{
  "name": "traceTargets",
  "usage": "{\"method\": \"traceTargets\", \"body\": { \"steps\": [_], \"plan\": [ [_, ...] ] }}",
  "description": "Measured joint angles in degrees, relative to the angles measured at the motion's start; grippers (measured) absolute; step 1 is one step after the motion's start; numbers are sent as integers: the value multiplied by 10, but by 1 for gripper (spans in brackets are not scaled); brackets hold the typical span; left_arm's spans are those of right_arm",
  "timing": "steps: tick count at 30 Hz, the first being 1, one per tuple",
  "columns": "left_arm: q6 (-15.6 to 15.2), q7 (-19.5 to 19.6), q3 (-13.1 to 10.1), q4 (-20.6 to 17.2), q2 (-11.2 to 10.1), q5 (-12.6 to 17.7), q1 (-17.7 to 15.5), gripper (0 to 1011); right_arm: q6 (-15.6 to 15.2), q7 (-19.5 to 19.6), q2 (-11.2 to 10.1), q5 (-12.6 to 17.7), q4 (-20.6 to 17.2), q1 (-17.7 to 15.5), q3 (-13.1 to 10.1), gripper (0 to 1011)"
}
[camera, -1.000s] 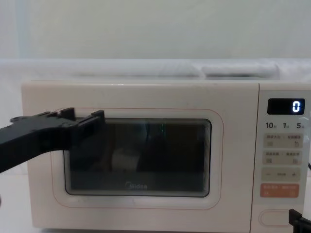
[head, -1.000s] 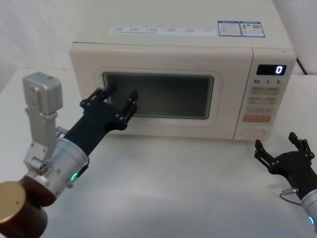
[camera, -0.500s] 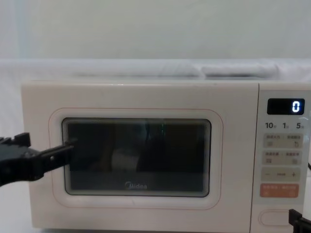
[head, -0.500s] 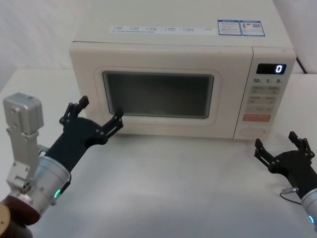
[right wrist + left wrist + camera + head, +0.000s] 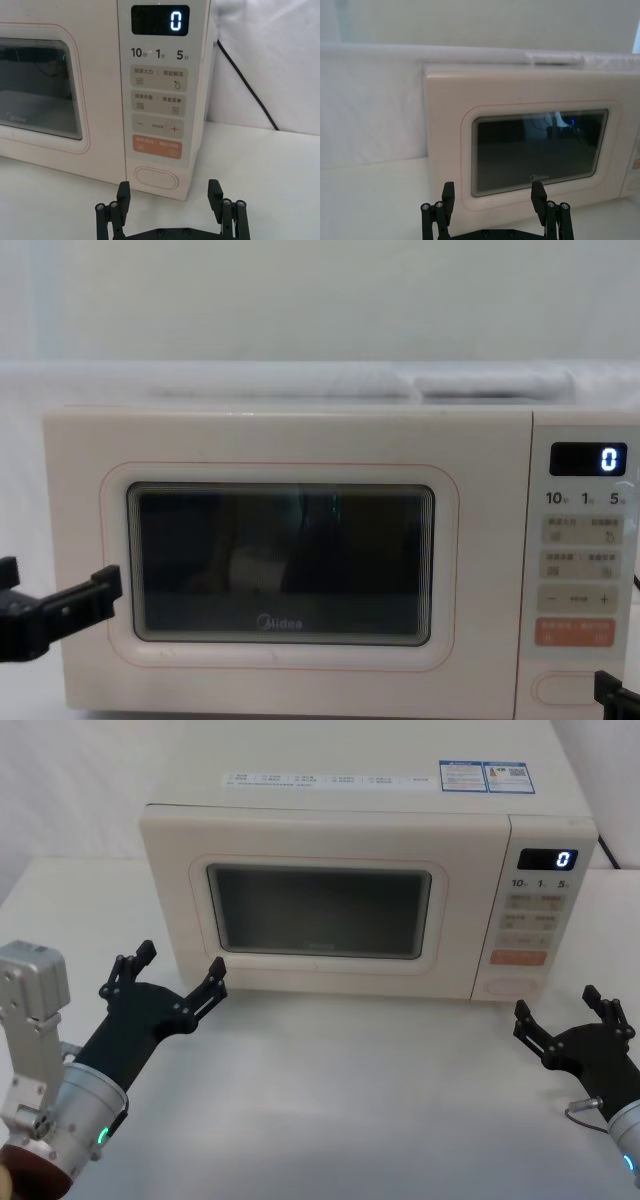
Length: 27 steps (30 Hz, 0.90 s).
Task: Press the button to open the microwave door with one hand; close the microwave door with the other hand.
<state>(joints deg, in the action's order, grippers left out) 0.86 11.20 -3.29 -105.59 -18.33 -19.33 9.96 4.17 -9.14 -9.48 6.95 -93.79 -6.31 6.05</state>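
1. The microwave door [image 5: 320,905] sits shut, flush with the oven front, at the far middle of the white bench [image 5: 350,1100].
2. The button [image 5: 155,178] lies at the control panel's bottom, far right.
3. The left tool [image 5: 180,978] hovers near the door's lower left corner, fingers apart, touching nothing.
4. The right tool [image 5: 570,1015] rests low at near right, just before the button, fingers apart.

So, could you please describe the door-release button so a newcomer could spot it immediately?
Find the microwave's narrow control panel, right of the window. The button sits at its very bottom, below the orange key: wide, pill-shaped, cream like the panel, with no text.
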Motion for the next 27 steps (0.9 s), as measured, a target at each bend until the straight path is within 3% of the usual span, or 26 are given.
{"method": "traceTargets", "body": {
  "steps": [14, 27],
  "plan": [
    [4, -6, 10, 28, 14, 15, 15, 1001, 0, 0, 0, 0, 0, 0, 0, 1002],
    [4, -6, 10, 28, 14, 15, 15, 1001, 0, 0, 0, 0, 0, 0, 0, 1002]
  ]
}}
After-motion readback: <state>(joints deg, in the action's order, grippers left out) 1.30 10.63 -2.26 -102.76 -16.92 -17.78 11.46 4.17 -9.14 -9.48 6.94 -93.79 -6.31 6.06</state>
